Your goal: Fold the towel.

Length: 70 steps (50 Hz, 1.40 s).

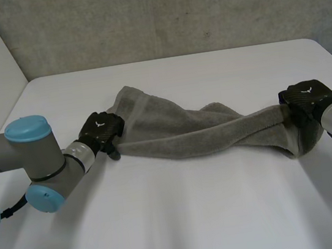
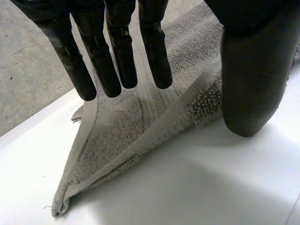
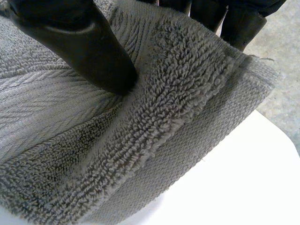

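A grey towel (image 1: pixel 185 131) lies bunched lengthwise across the white table (image 1: pixel 192 220), stretched between my two hands. My left hand (image 1: pixel 101 130) is at the towel's left end. In the left wrist view its fingers (image 2: pixel 117 51) stand straight over the towel (image 2: pixel 117 136), with the thumb (image 2: pixel 248 84) apart beside the folded edge, so the hand is open. A towel corner (image 2: pixel 61 204) rests on the table beyond the fingertips. My right hand (image 1: pixel 306 100) is shut on the right end. There the thumb (image 3: pixel 79 42) presses the towel (image 3: pixel 164 131) against the fingers behind it.
A grey concrete wall (image 1: pixel 169 12) runs behind the table's far edge. The table's right edge lies close beyond my right hand. White tabletop stretches in front of the towel.
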Available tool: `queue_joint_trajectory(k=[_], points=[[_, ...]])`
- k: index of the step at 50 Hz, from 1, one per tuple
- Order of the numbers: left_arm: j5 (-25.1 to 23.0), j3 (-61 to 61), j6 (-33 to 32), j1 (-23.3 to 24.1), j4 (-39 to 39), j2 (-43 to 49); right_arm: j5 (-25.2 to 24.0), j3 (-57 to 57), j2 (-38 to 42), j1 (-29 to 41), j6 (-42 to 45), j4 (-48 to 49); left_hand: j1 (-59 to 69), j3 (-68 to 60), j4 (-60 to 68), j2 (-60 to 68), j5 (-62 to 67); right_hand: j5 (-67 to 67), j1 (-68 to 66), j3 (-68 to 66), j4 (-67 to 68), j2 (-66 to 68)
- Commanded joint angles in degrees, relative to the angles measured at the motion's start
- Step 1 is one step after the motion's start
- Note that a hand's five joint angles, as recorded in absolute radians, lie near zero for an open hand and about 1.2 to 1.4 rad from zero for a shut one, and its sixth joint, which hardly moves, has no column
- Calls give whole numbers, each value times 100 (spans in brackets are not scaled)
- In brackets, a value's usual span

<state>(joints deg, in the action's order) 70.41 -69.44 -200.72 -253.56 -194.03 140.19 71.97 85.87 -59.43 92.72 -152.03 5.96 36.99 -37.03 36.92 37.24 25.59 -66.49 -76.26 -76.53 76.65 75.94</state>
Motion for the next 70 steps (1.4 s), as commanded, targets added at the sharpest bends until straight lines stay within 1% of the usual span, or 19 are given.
queue_joint_trajectory(k=[1, 28, 31, 33, 34, 36, 37, 38, 40, 48, 53, 56, 57, 59, 60, 61, 62, 64, 70], points=[[-1, 9, 77, 0, -12, -1, 18, 0, 28, 0, 6, 10, 81, -78, 89, 56, 222, -351, -374, -347, 335, 406], [-1, 97, 244, 0, -12, -10, 27, 0, 72, 0, 6, 10, 283, -279, 290, 258, 423, -351, -374, -347, 335, 406], [-1, 115, 376, -9, -3, -1, 27, 8, 72, 0, 6, 10, 636, -633, 644, 611, 777, -351, -374, -347, 335, 406], [-27, 115, 490, -9, -3, -1, 27, 9, 72, 0, 6, 10, 1656, -1653, 1664, 1631, 1797, -351, -374, -347, 335, 406], [-27, 115, 490, -9, -3, -1, 27, 9, 72, 0, 6, 10, 1662, -1659, 1670, 1637, 1803, -351, -374, -347, 335, 406], [-36, 115, 552, 0, 6, -1, 27, 9, 72, 0, 6, 10, 3135, -3132, 3143, 3110, 3276, -351, -374, -347, 335, 406], [-36, 115, 552, 0, 6, -1, 27, 9, 63, 0, 6, 10, 3143, -3139, 3150, 3117, 3283, -351, -374, -347, 335, 406], [-27, 106, 561, -9, 6, -9, 27, 9, 63, 0, 6, 10, 3842, -3839, 3849, 3817, 3982, -351, -374, -347, 335, 406], [-27, 88, 561, 0, 15, -27, 27, 9, 54, 0, -2, 2, 4297, -4293, 4304, 4271, 4437, -351, -374, -347, 335, 406], [-18, 27, 578, 0, 287, -229, -25, 17, -121, 9, -90, -42, 4301, -4297, 4308, 4276, 4441, -351, -374, -347, 335, 406], [-27, -35, 578, -9, 646, -728, -25, -44, -305, 9, -38, -191, 4301, -4297, 4308, 4276, 4441, -351, -374, -347, 335, 406], [-27, -96, 587, -44, 875, -1316, -121, -254, -690, 0, 41, -934, 4301, -4297, 4308, 4276, 4441, -351, -374, -347, 335, 406], [-27, -96, 587, -44, 876, -1319, -122, -255, -693, 0, 41, -939, 4301, -4297, 4308, 4276, 4441, -351, -374, -347, 335, 406], [-18, -114, 692, -44, 990, -1966, -428, -649, -1174, 0, 120, -1735, 4301, -4297, 4308, 4276, 4441, -351, -374, -347, 335, 406], [-18, -114, 692, -44, 990, -1969, -430, -651, -1176, 0, 121, -1739, 4301, -4297, 4308, 4276, 4441, -351, -374, -347, 335, 406], [-18, -114, 806, -53, 999, -2291, -673, -816, -1402, -8, 121, -2052, 4301, -4297, 4308, 4276, 4441, -351, -374, -347, 335, 406], [-18, -97, 955, -53, 990, -2617, -676, -818, -1405, -8, 121, -2055, 4301, -4297, 4308, 4276, 4441, -351, -374, -347, 335, 406], [-18, -70, 1121, -62, 973, -2959, -1105, -1202, -1903, -17, 129, -2554, 4301, -4297, 4308, 4276, 4441, -351, -374, -347, 335, 406], [-27, 201, 1790, -237, 903, -3709, -1528, -2020, -2406, -35, 120, -3144, 4301, -4297, 4308, 4276, 4441, -351, -374, -347, 335, 406]])
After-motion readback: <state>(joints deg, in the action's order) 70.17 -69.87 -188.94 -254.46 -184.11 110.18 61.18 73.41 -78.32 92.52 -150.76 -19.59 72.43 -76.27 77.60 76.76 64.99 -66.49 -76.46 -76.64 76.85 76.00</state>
